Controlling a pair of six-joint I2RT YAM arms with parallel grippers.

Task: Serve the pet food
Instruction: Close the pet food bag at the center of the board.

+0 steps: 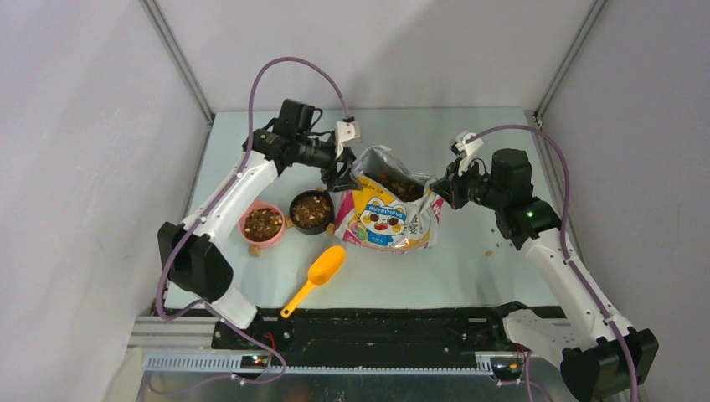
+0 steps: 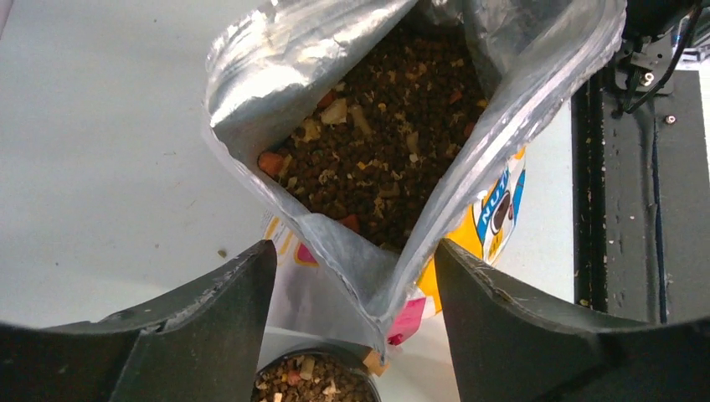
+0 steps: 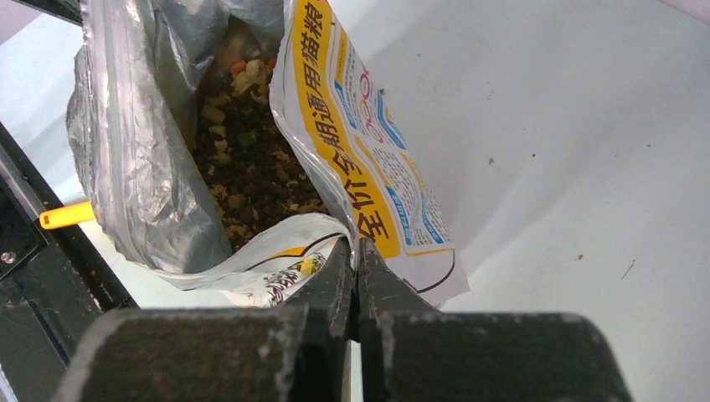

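The pet food (image 2: pixel 377 142) fills the open printed bag (image 1: pixel 387 216), which stands mid-table with its foil mouth spread. More of it lies in the black bowl (image 1: pixel 311 209) and the pink bowl (image 1: pixel 263 224) to the bag's left. My left gripper (image 2: pixel 356 276) is open, its fingers on either side of the bag's left corner without touching it, just above the black bowl (image 2: pixel 314 381). My right gripper (image 3: pixel 356 251) is shut on the bag's right edge (image 3: pixel 352 142), with kibble (image 3: pixel 251 167) showing inside.
A yellow scoop (image 1: pixel 316 276) lies on the table in front of the bowls, its handle toward the black rail (image 1: pixel 377 322) at the near edge. Small brown blocks lie by the pink bowl (image 1: pixel 254 249), and stray kibble lies to the bag's right (image 1: pixel 490 251).
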